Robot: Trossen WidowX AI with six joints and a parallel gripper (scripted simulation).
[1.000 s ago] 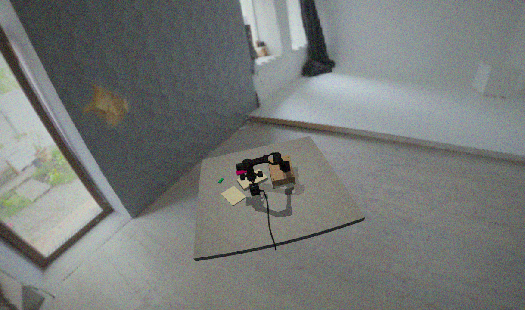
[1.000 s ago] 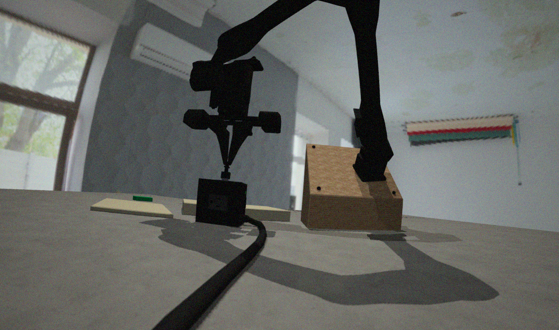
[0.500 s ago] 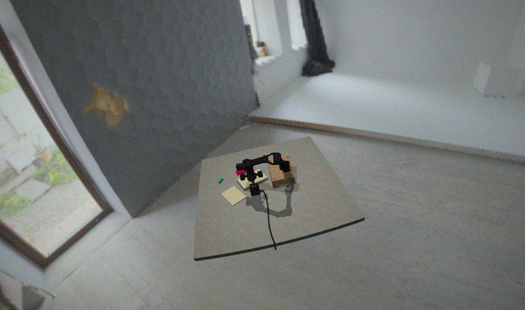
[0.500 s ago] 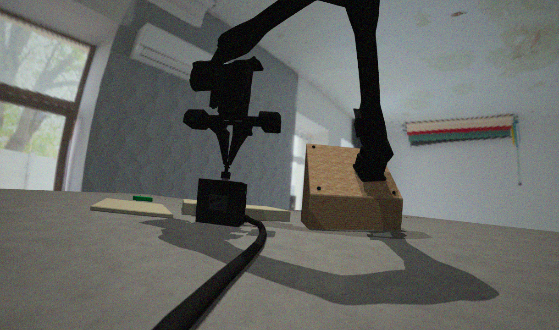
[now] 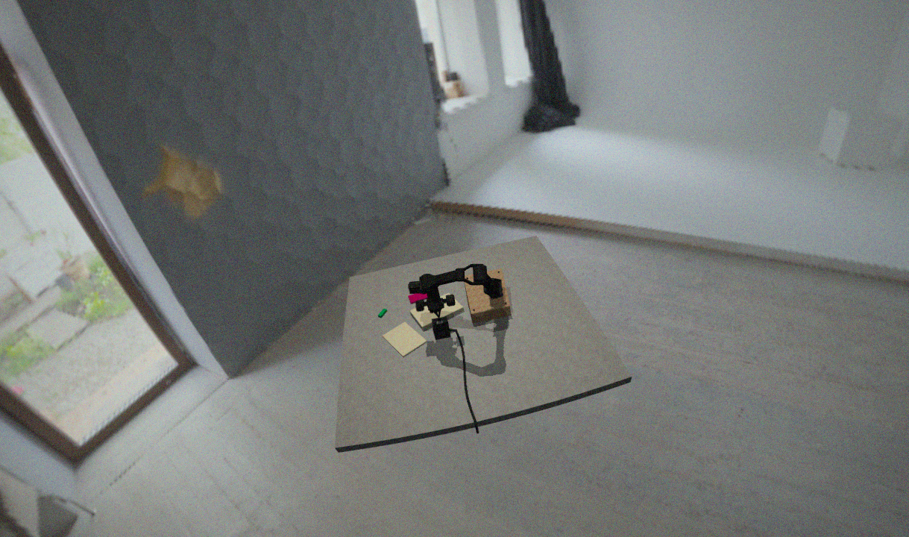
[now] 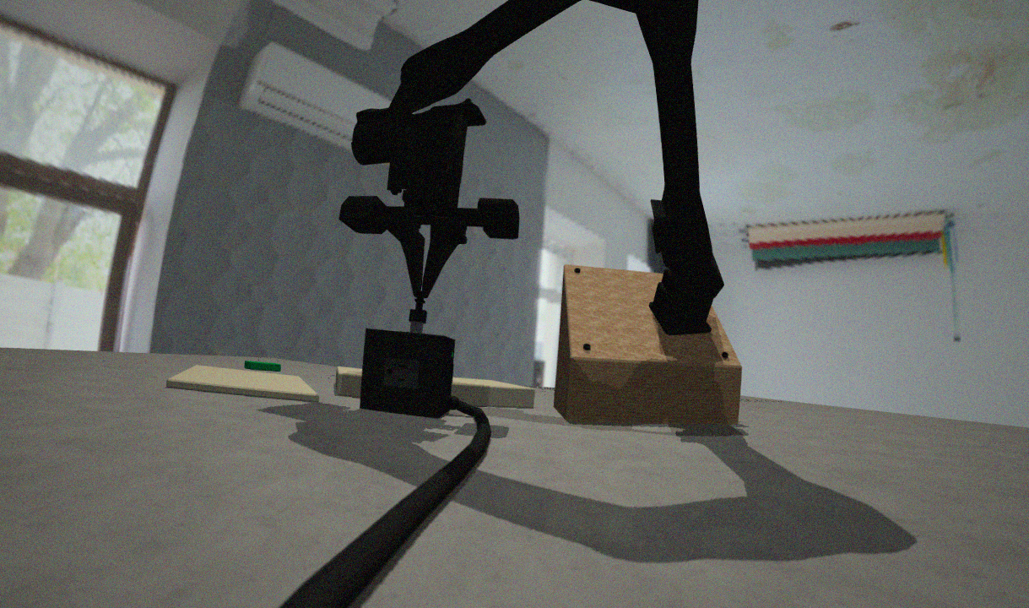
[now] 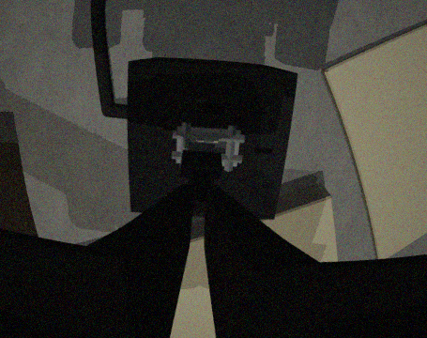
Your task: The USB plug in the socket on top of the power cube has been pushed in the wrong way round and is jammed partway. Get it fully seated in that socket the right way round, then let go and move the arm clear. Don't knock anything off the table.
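Fingers Pinch the Plug

The gripper (image 5: 438, 313) (image 6: 420, 296) (image 7: 200, 198) holds the USB plug (image 6: 417, 317) (image 7: 202, 164) between its two finger tips, left of the middle in the exterior view. The plug stands up over the power cube (image 5: 441, 328) (image 6: 406, 372) (image 7: 152, 174), and some shiny metal shows under its dark part. I cannot tell which way round it is. A black cord (image 5: 466, 380) (image 6: 427, 491) (image 7: 100, 61) runs from the cube to the bottom of that view. A brown wooden block (image 5: 487, 303) (image 6: 646, 389) sits right of the middle. A small green thing (image 5: 382, 312) (image 6: 262, 366) lies at the left.

Power cube (image 7: 152, 169) under jaws | cable (image 7: 100, 56) | cream panel (image 7: 382, 131)
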